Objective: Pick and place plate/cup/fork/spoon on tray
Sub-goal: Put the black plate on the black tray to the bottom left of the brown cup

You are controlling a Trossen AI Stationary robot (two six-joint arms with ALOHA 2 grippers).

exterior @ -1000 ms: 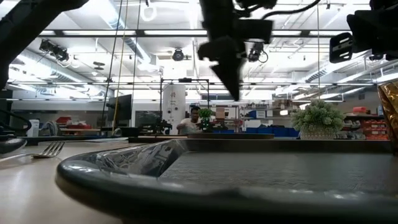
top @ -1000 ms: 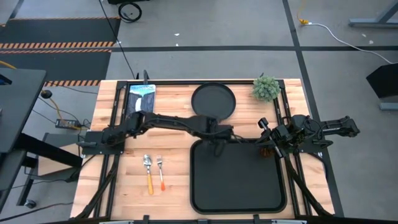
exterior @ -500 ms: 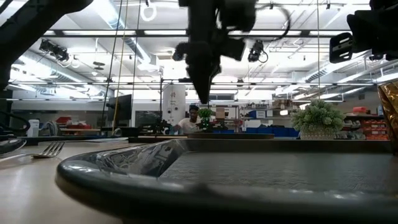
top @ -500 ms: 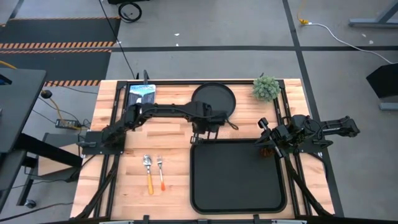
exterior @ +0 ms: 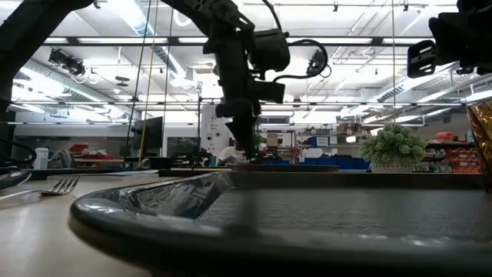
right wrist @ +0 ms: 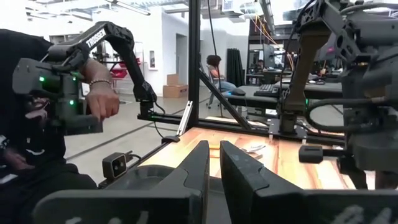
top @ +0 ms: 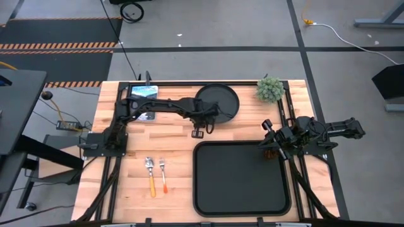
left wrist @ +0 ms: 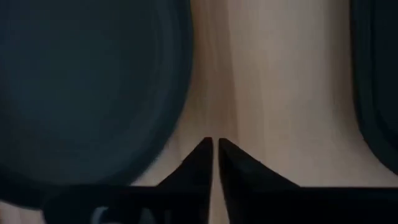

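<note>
the left tool (top: 203, 128) hangs over bare wood of the light wooden desk (top: 173, 142), just off the 7 o'clock edge of the round flat black plate with a raised rim (top: 218, 102) and just beyond the 11 o'clock corner of the large black rectangular tray with rounded corners (top: 240, 178). in the left wrist view its two dark fingers (left wrist: 199, 162) are drawn together with only a thin slit between the tips, and nothing is caught in them; the plate's rim (left wrist: 93, 93) curves close on one side and the tray's edge (left wrist: 376, 74) shows on the other. in the low view this tool (exterior: 242, 142) points straight down from the arm above, behind the tray's near rim (exterior: 231, 223).

the right tool (top: 270, 133) sits at the tray's 2 o'clock corner, its arm folded back over the desk's 3 o'clock edge. in the right wrist view its fingers (right wrist: 200, 163) are near each other with a narrow gap and hold nothing. a person's hand (right wrist: 102, 99) shows in the room beyond.

the small translucent amber-brown cup (top: 273, 153) stands by the right tool, at the tray's 2 o'clock rim; whether it sits on the rim or just outside it is hard to tell. the small spoon with a silver bowl and yellow-orange handle (top: 151, 173) and the small fork with silver tines and an orange-red handle (top: 163, 174) lie side by side on the desk at 9 o'clock from the tray, apart from it, bowl and tines toward 12 o'clock. the tray holds nothing in its middle. a small green potted plant (top: 270, 89) stands at the desk's 1 o'clock corner, and a blue-and-white card (top: 142, 99) lies near the 11 o'clock corner.
</note>
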